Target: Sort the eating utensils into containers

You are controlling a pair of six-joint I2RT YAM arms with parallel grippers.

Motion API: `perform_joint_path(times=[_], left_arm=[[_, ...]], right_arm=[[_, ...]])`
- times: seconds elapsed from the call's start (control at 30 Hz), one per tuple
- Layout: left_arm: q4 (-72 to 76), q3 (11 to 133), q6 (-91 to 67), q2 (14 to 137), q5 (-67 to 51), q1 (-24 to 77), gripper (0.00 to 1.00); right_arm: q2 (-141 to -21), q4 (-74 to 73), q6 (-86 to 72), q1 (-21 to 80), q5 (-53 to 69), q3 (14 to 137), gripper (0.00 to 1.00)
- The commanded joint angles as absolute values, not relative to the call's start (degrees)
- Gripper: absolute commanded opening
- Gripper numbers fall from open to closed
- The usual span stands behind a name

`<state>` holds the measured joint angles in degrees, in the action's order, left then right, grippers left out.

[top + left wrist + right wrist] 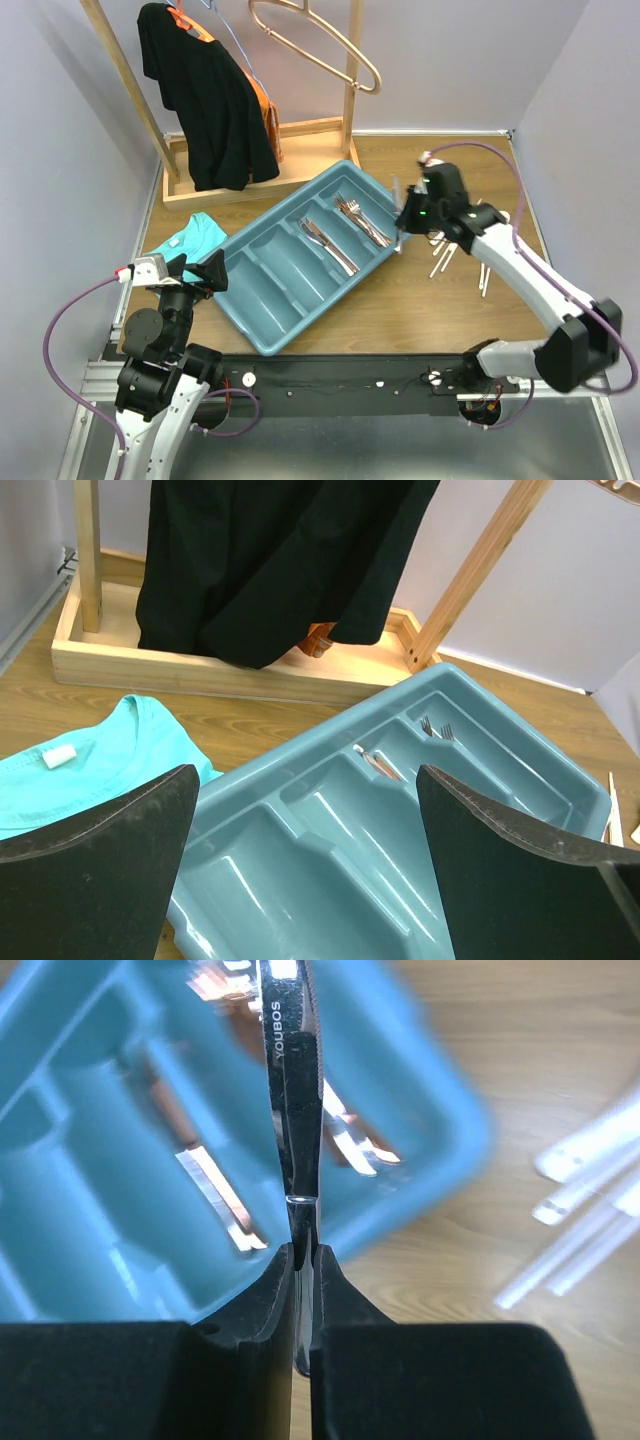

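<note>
Right wrist: right gripper [303,1260] clenched on knife [290,1090] (tip cut off), tray [455,1130] blurred; left gripper [305,810] released.

Robot lab — bolted arms [525,270], plain walls [470,70]

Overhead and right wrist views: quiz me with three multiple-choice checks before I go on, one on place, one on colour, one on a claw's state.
1. Where do the loose pale utensils lie?
A. On the table, right of the tray
B. Inside the tray
C. On the floor

2. What colour is the tray?
A. Red
B. White
C. Teal-blue

3. How is the right claw?
A. Wide open and empty
B. Shut on a silver knife
C. Shut on a white spoon

Answers:
1 A, they are scattered on bare wood beside the tray's right end.
2 C, it is teal-blue in all three views.
3 B, the knife stands edge-on, clamped in it.
</note>
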<state>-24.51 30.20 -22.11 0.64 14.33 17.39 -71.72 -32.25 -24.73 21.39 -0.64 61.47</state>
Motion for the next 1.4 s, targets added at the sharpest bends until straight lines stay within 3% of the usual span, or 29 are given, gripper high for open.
perform_joint_path(times=[0.0,0.23,0.57,0.63,0.67,0.7,0.9,1.13,1.37], left_arm=[[-24.08,30.15,-21.45,-1.58,13.97,17.67,0.99],[-24.43,30.23,-21.53,-1.49,14.15,17.67,0.99],[-24.52,30.32,-21.53,-1.32,14.24,17.67,0.99],[-24.43,30.24,-21.53,-1.32,14.24,17.67,0.99],[-24.43,30.32,-21.62,-1.14,14.15,17.75,0.99],[-24.35,30.32,-21.53,-1.06,14.15,17.67,0.99],[-24.35,30.24,-21.53,-0.70,14.15,17.67,0.99],[-24.43,30.32,-21.53,-0.53,14.06,17.67,0.99],[-24.43,30.32,-21.53,-0.53,14.06,17.67,0.99]], right_arm=[[-80.93,-28.49,-21.36,32.77,-1.41,69.34,0.01],[-97.53,-24.87,-20.13,39.72,1.75,76.37,0.01],[-107.22,-28.30,-16.79,41.48,3.25,79.72,0.02],[-107.05,-28.30,-16.70,41.66,3.78,78.93,0.10],[-106.62,-28.04,-16.87,41.57,4.13,78.58,0.16],[-106.26,-27.86,-17.14,41.66,4.13,78.40,0.30],[-100.65,-29.09,-19.33,41.66,-4.64,78.66,0.64],[-92.56,-32.34,-22.85,36.14,-18.19,75.42,0.72],[-83.15,-31.82,-27.51,19.72,-20.38,66.90,0.72]])
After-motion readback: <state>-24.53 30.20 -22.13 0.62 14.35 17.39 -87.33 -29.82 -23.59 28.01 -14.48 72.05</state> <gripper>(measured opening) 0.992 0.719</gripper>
